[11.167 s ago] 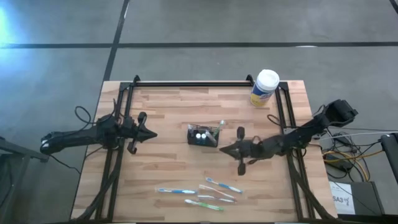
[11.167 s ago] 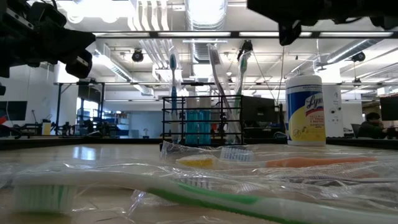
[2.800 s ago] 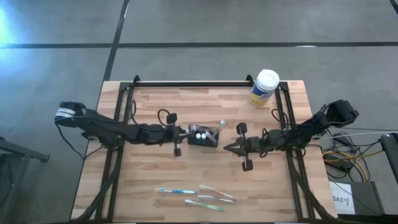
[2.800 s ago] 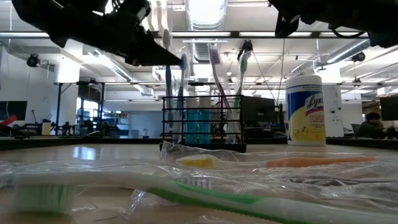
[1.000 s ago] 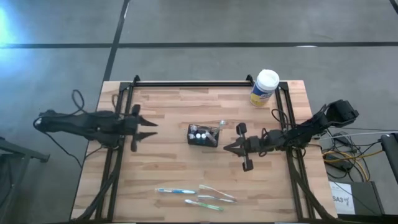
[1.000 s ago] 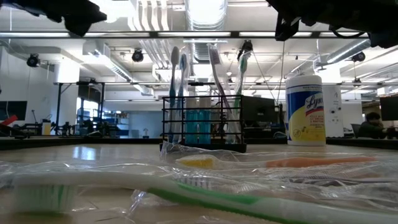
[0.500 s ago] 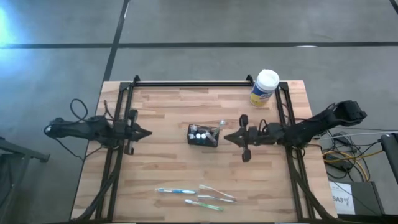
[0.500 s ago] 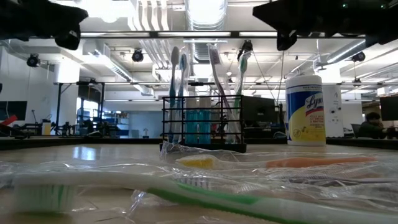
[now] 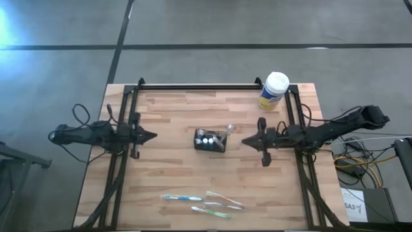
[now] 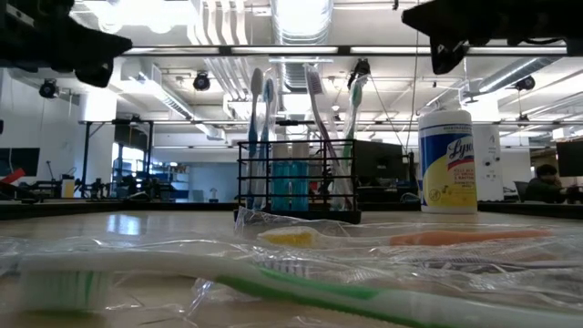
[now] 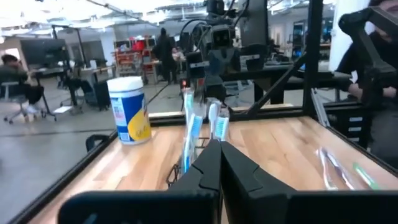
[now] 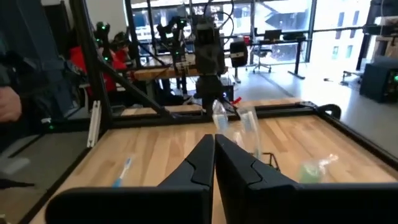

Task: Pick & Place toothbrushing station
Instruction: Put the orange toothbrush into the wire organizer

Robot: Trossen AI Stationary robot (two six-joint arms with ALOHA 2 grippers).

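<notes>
The black mesh holder (image 9: 210,140) stands on its base at the table's middle, with several toothbrushes (image 10: 264,137) upright in it, heads up, and two white-topped pieces (image 9: 206,136) inside. Four wrapped toothbrushes lie flat near the front edge: a blue one (image 9: 180,198), two pale ones (image 9: 225,201) and a green one (image 9: 212,211). My left gripper (image 9: 153,136) is shut and level, well left of the holder and pointing at it. My right gripper (image 9: 244,143) is shut and level just right of the holder. Neither has anything between its fingers.
A yellow canister with a white lid (image 9: 273,90) stands at the far right corner. Black frame rails (image 9: 199,86) run along the far edge and down both sides. Clear wrapping (image 10: 301,255) lies crumpled around the loose toothbrushes near the front edge.
My left gripper has shut, risen a little and drawn back slightly toward the table's left edge. My right gripper, still shut, has pulled back toward the right edge and a little toward the far edge. The holder has stayed where it was, but one blue toothbrush has gone from the front group into it.
</notes>
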